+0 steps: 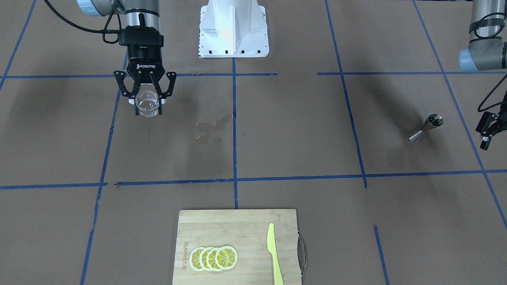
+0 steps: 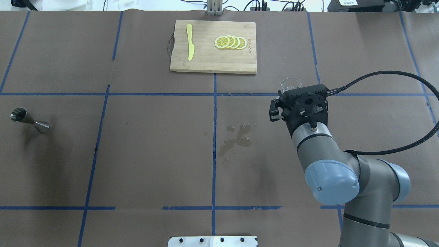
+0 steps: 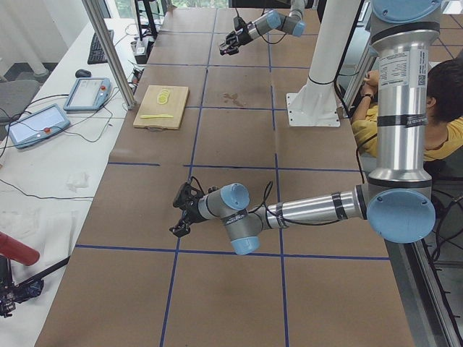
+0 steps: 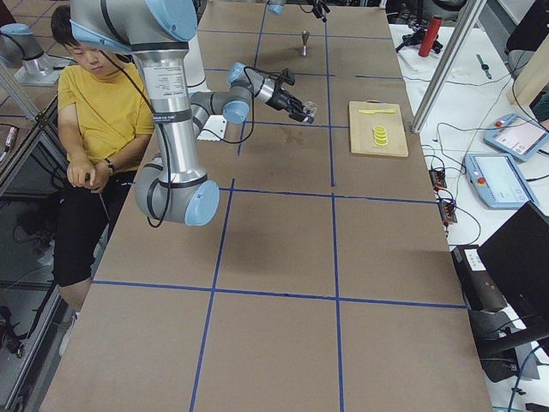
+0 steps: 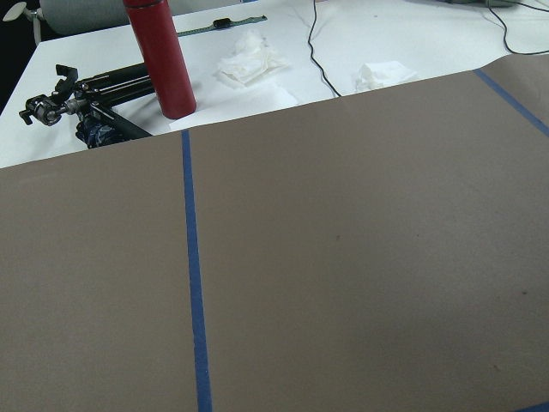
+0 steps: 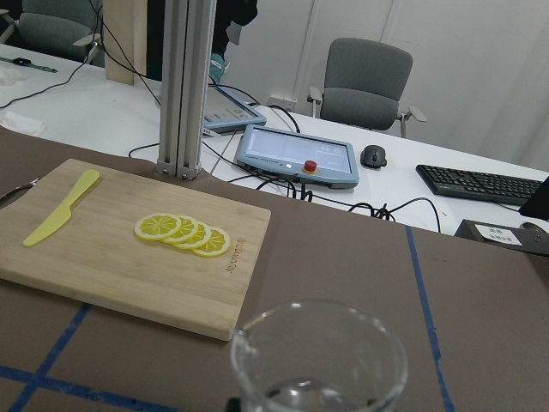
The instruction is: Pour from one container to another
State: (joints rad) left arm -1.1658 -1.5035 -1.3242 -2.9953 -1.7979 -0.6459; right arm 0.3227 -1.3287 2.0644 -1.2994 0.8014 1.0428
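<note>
My right gripper [image 1: 147,102] is clamped on the small clear glass cup [image 6: 317,360], held above the table. The silver hourglass-shaped steel jigger [image 1: 427,126] stands upright well apart, toward the robot's left. It is near the left gripper [image 1: 488,131], and that one is open.

A robotics lab: teach pendant [image 6: 296,159], keyboard [image 6: 480,183], office chair [image 6: 364,86], tape-gridded table [image 2: 154,154].

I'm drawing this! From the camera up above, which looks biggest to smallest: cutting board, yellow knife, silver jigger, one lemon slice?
1. cutting board
2. yellow knife and silver jigger: about alike in length, and the jigger sits nearer the camera, so I won't rank them
3. lemon slice
</note>
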